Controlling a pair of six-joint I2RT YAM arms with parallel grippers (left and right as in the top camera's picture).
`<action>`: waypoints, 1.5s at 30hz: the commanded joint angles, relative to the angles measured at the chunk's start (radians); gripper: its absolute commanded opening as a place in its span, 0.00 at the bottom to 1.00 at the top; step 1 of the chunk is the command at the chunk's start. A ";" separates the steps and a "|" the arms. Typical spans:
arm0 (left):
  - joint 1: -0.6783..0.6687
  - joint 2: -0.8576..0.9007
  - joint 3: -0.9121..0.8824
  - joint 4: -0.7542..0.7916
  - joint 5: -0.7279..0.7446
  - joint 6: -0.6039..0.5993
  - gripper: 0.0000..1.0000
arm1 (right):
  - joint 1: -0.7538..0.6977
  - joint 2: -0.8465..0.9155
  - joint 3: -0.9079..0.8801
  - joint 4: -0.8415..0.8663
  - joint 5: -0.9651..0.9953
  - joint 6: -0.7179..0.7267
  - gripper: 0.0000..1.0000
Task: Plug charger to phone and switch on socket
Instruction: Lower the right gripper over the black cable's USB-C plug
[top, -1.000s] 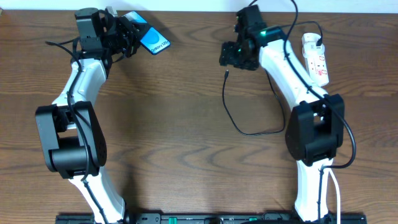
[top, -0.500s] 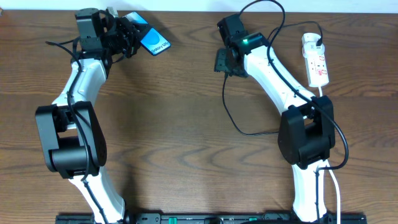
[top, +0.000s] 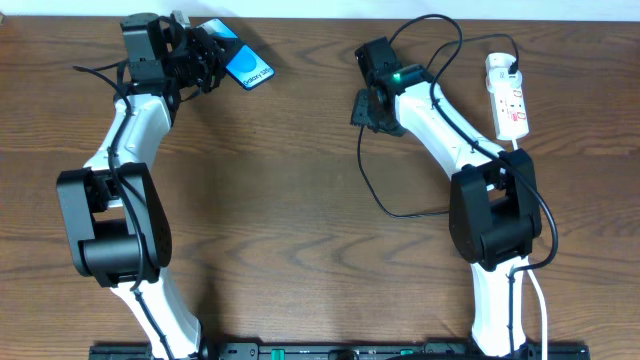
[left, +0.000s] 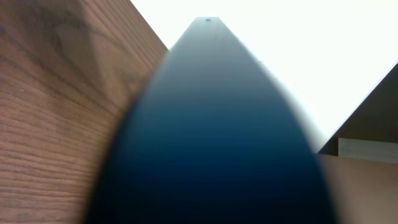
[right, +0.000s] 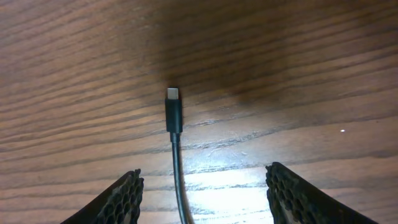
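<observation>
Two grippers, two jobs. Left gripper (top: 205, 60) is clamped on the phone (top: 248, 68) near the table's (top: 280, 250) far edge, left of centre, blue screen facing up and apparently angled off the wood. The left wrist view is just the phone's dark edge up close, so the port can't be seen. Right gripper (right: 204, 174) hangs over the charger (top: 375, 190) with its jaws apart. The cable runs up between the fingers (right: 121, 199) with neither one touching it, and the connector tip (right: 173, 109) lies flat on the wood just ahead of them, toward the far edge and right of centre. Socket (top: 508, 95) sits by the far right corner. A black lead seems to be plugged into it already, and the switches are too small to read. Step in hand looks like picking up the connector end, so the task is early. Next move calls for dropping lower and closing on the cable just behind the tip, square enough that the tip points straight out. Then it has to be carried across to the phone's port. The switch comes last.
</observation>
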 joint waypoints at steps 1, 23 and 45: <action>0.002 -0.010 0.015 0.005 0.031 0.014 0.07 | 0.002 -0.011 -0.034 0.024 0.015 0.033 0.63; 0.002 -0.010 0.015 0.005 0.031 0.014 0.07 | 0.018 0.011 -0.084 0.156 -0.045 -0.009 0.56; 0.002 -0.010 0.015 0.005 0.030 0.014 0.07 | 0.018 0.062 -0.084 0.185 -0.047 -0.008 0.47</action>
